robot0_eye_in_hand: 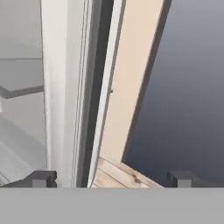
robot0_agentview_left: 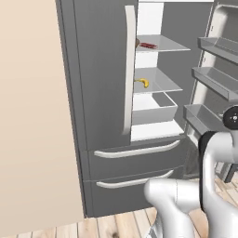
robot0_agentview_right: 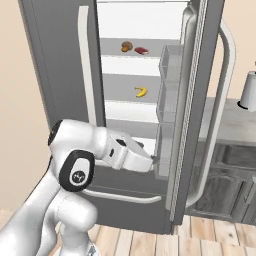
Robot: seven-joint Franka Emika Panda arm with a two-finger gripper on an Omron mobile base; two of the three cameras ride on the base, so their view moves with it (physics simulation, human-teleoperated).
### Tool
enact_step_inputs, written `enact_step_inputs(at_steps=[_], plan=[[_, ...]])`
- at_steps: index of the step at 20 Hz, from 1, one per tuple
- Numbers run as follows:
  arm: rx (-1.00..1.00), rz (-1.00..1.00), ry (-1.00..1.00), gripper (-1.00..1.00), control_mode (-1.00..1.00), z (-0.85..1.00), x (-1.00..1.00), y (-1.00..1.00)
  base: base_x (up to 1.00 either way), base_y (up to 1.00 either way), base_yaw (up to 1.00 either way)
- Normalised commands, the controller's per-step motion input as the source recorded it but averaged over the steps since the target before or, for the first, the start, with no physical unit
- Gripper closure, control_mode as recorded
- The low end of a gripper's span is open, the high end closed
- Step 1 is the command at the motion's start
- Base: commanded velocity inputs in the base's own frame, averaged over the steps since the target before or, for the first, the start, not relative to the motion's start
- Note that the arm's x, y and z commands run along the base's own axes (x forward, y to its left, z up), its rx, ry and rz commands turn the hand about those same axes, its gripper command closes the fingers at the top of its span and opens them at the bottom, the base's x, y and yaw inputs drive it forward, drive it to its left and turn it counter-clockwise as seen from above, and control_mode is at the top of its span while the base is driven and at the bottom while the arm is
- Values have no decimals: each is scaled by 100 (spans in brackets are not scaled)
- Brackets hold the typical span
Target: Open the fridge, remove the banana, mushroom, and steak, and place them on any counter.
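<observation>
A: Where do things stand at the fridge (robot0_agentview_left: 97, 93)?

B: Its right door (robot0_agentview_right: 197, 100) is swung wide, with the bins on its inner side showing in the left base view. The left door is closed, its long pale handle (robot0_agentview_left: 128, 69) upright.

A: And the food?

B: All inside. The steak (robot0_agentview_right: 142, 50) lies on the upper shelf with the mushroom (robot0_agentview_right: 126, 47) just beside it, to its left in the right base view. The banana (robot0_agentview_right: 141, 92) sits alone on the shelf below.

A: The gripper?

B: The gripper (robot0_eye_in_hand: 111, 178) has its fingertips spread well apart with nothing between them. In the hand view it points along the edge of the open door, with wooden floor (robot0_eye_in_hand: 118, 173) beyond. In the right base view the hand reaches low towards that door's inner side.

A: The counter?

B: The counter (robot0_agentview_right: 225, 125) stands to the right behind the open door, with a pale vessel (robot0_agentview_right: 248, 90) on it.
</observation>
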Motion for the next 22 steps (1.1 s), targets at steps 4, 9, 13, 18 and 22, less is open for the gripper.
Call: enact_step_inputs(at_steps=[4, 9, 13, 18, 22], plan=[[0, 62, 2, -100, -100, -2, -68, 74, 0, 0, 0], [4, 52, 11, -100, -100, 2, -17, 78, 0, 0, 0], [3, 40, 15, -100, -100, 4, 4, 93, 0, 0, 0], [6, 8, 4, -100, -100, 20, 37, 81, 0, 0, 0], [0, -4, 1, -100, -100, 17, 36, 46, 0, 0, 0]])
